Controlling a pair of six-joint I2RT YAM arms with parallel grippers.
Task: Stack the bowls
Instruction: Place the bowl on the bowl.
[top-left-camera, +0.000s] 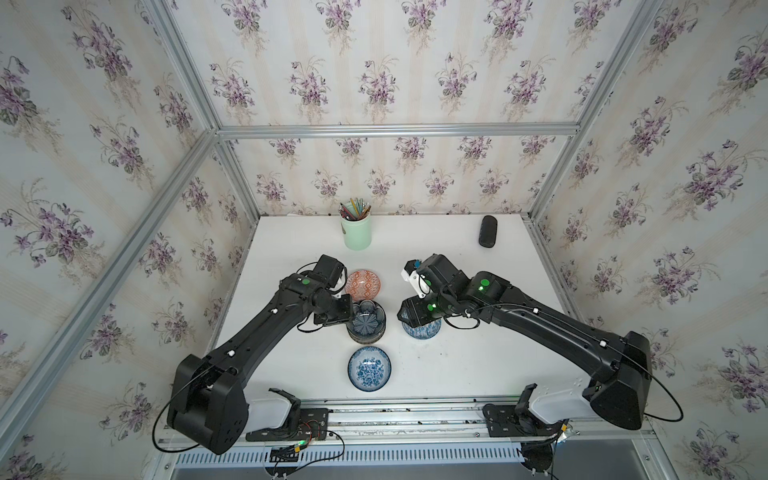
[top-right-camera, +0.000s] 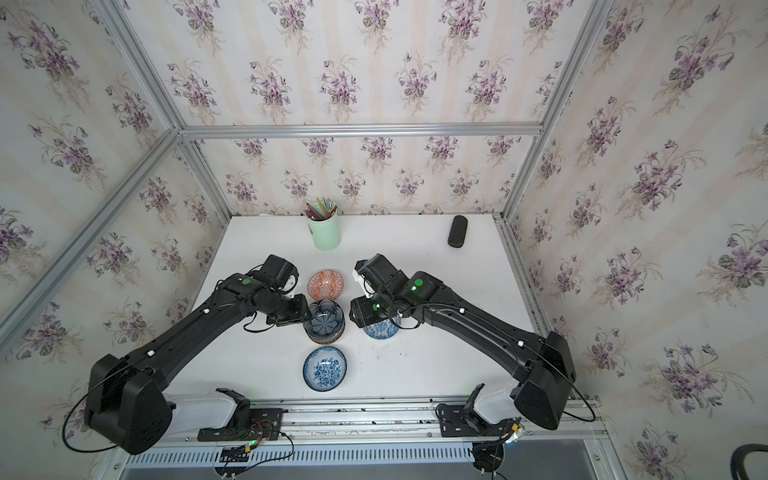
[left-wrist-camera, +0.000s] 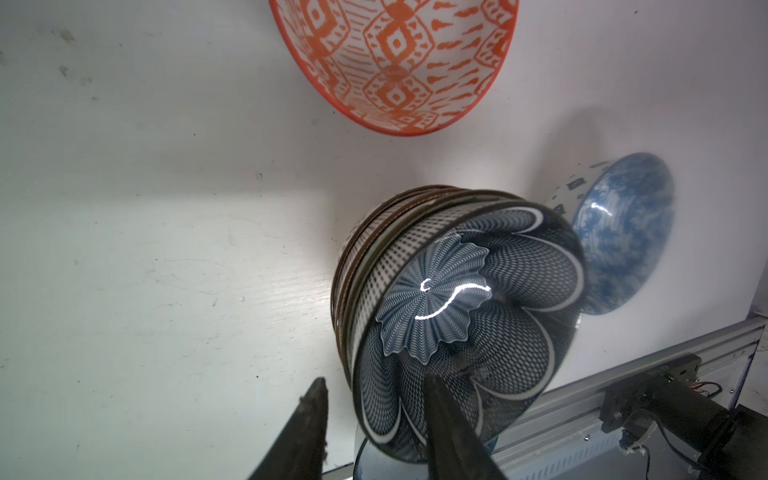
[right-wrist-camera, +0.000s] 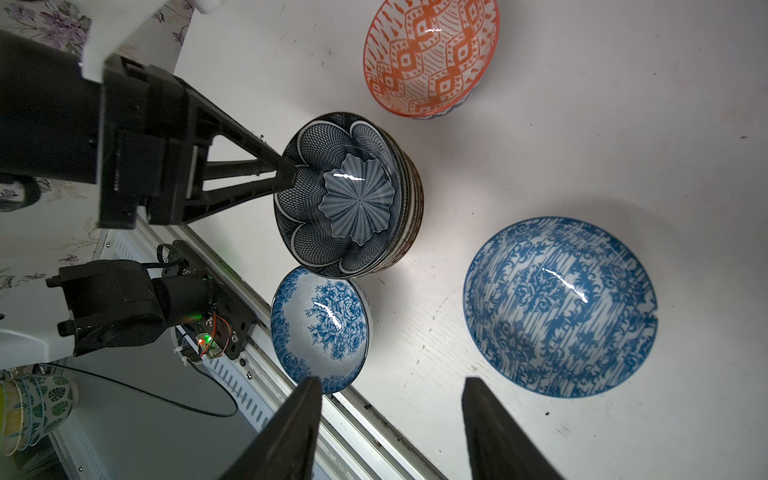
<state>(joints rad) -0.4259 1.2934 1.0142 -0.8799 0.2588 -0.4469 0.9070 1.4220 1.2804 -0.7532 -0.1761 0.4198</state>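
Note:
A stack of bowls (top-left-camera: 365, 334) stands mid-table, and the dark navy petal bowl (left-wrist-camera: 469, 299) lies on top of it. My left gripper (left-wrist-camera: 376, 378) is open astride that bowl's near rim, with one finger inside, one outside, and a gap on each side. The orange geometric bowl (top-left-camera: 363, 284) sits just behind the stack. A blue floral bowl (top-left-camera: 369, 368) sits in front of it. To the stack's right lies a blue-white patterned bowl (right-wrist-camera: 557, 307). My right gripper (right-wrist-camera: 392, 380) hovers above this bowl, open and holding nothing.
A mint-green pencil cup (top-left-camera: 356, 232) stands at the back of the table. A black case (top-left-camera: 487, 231) lies at the back right. An aluminium rail (top-left-camera: 395, 415) runs along the front edge. Floral walls enclose the other three sides.

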